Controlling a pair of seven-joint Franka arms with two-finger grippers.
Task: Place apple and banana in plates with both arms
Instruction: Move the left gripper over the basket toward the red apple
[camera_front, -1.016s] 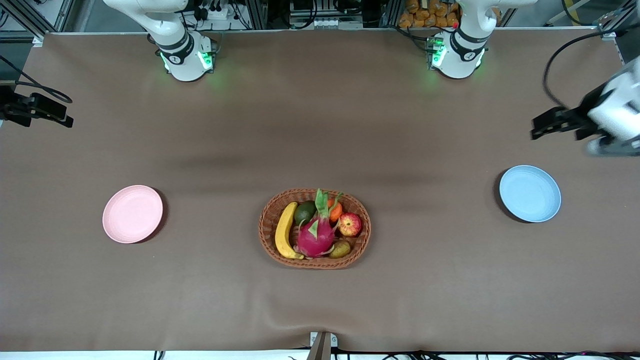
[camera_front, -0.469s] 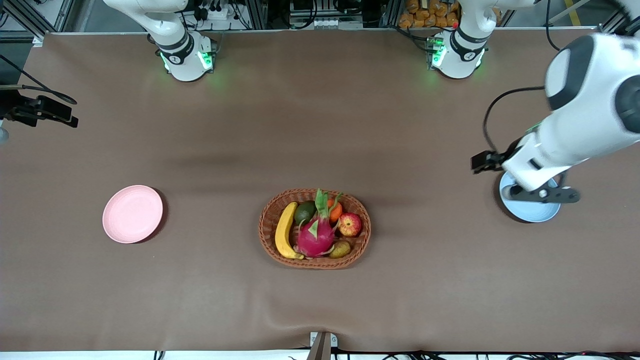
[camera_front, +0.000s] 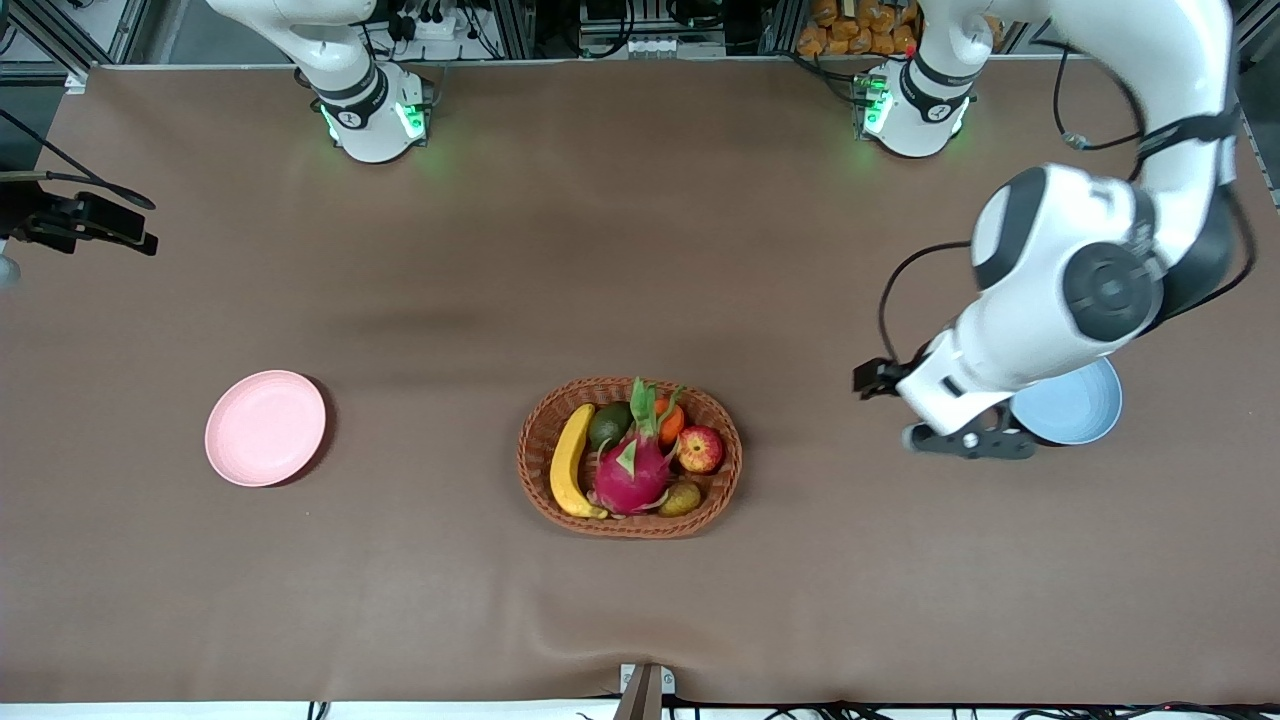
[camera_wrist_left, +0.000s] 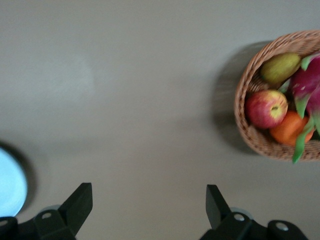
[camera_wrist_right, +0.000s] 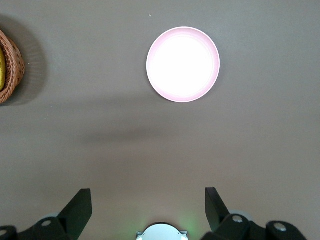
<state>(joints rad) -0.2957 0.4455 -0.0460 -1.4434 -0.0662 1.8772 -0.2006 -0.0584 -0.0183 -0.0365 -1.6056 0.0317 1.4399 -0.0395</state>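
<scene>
The red and yellow apple and the yellow banana lie in a brown wicker basket at the table's middle. A pale pink plate lies toward the right arm's end, and a pale blue plate toward the left arm's end. My left gripper hangs open and empty over bare table between the basket and the blue plate. The left arm hides part of that plate. My right gripper is open and empty, high over the table between its base and the pink plate.
A pink dragon fruit, a brownish-green pear, a small orange fruit and a dark green fruit share the basket. The brown cloth covers the table.
The left arm has swung in from its end of the table, past the blue plate, toward the basket. The right gripper has barely shifted.
</scene>
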